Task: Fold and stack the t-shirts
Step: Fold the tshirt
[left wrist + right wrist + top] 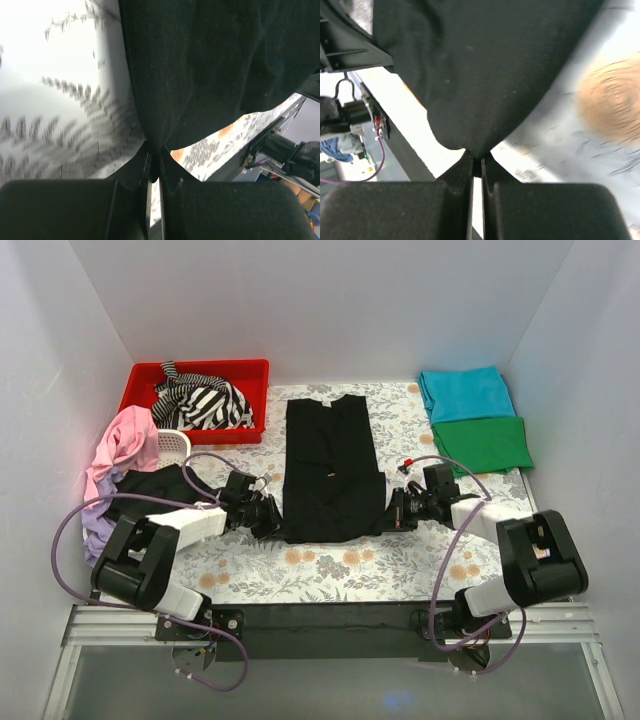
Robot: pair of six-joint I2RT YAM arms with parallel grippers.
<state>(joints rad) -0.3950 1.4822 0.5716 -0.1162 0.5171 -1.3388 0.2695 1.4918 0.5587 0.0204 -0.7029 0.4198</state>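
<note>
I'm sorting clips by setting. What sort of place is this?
Probably a robot lab's test cell, not a home: bare white panels box in a floral-covered table, and the left claw and right claw each pinch a black t-shirt beside a folded teal tee and green tee.

Bare table (330, 575) nr front; red bin (215, 364), basket (175, 445) back-left; teal tee (465, 393), green tee (482, 443) back-right

The black t-shirt (330, 465) is matt cloth with a fine knit grain. The red bin (215, 367) looks like smooth, slightly glossy plastic. The floral table cover (320, 565) is a smooth, matt printed sheet.
</note>
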